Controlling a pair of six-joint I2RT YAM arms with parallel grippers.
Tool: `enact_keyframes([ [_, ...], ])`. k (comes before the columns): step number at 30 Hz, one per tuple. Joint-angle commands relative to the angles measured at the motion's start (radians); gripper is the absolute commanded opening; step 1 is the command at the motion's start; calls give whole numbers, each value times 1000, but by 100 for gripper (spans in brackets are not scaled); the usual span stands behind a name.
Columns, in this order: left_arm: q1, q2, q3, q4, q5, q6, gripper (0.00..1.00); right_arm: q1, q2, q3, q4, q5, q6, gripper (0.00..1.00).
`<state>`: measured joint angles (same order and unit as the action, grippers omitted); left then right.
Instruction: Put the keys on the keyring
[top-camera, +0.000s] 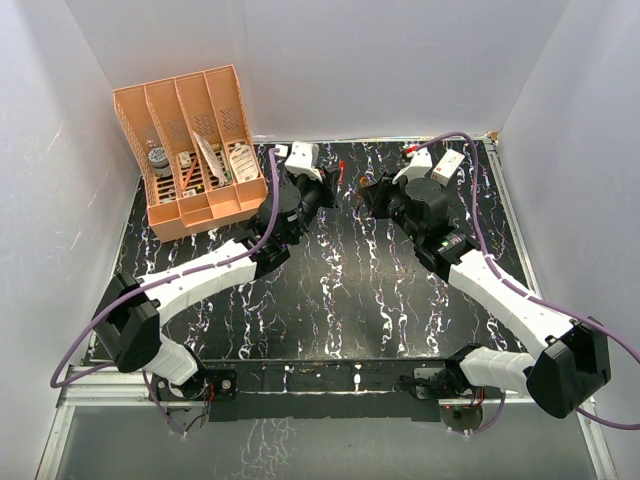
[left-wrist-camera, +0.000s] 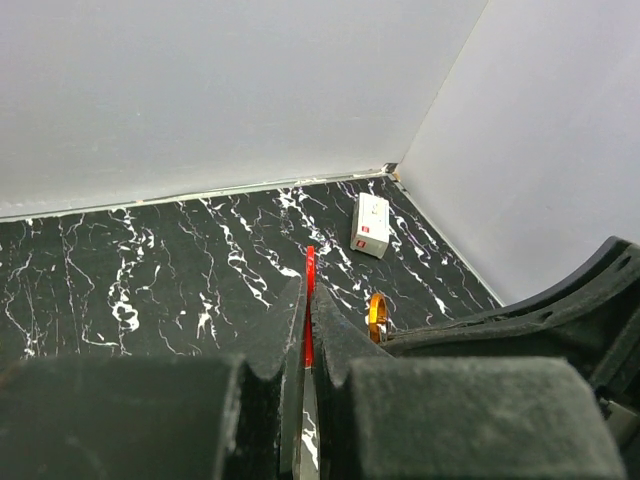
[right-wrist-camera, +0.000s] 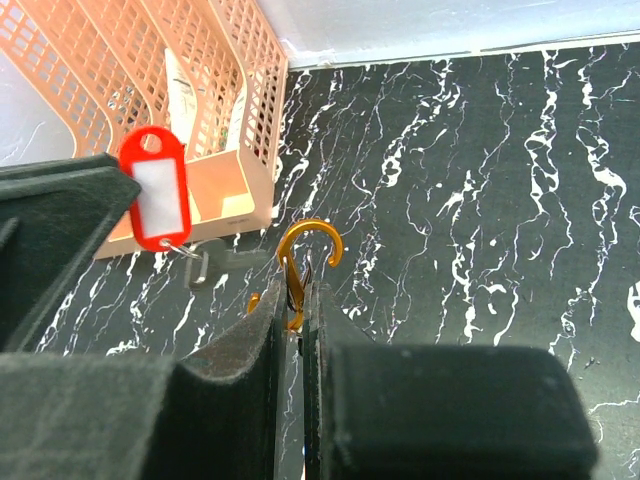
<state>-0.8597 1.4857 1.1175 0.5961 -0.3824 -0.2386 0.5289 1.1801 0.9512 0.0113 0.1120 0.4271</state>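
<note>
My left gripper (left-wrist-camera: 308, 292) is shut on the red-headed key (left-wrist-camera: 310, 262), which is edge-on here. In the right wrist view its red head (right-wrist-camera: 158, 200) has a white label and juts from the left fingers. The silver-grey key (right-wrist-camera: 213, 266) hangs under it on a small wire ring. My right gripper (right-wrist-camera: 297, 297) is shut on the orange-gold keyring (right-wrist-camera: 305, 250), whose hooked top sticks up above the fingertips. The keyring also shows in the left wrist view (left-wrist-camera: 377, 315). Both grippers meet above the far middle of the table, left (top-camera: 333, 185) and right (top-camera: 372, 190), a short gap apart.
A peach slotted file organiser (top-camera: 190, 150) with papers and small items stands at the far left, close behind the left gripper. A small white box (top-camera: 448, 163) lies at the far right near the back wall. White walls enclose the black marbled table (top-camera: 330, 300).
</note>
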Motion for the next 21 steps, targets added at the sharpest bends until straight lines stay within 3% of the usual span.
enact_keyframes([
  [1,-1,3,-11,75,7,-8,0,-3,-3,23,69,-20,17,0],
  [21,-1,47,-23,167,40,-17,0,-2,22,58,49,-49,78,0],
])
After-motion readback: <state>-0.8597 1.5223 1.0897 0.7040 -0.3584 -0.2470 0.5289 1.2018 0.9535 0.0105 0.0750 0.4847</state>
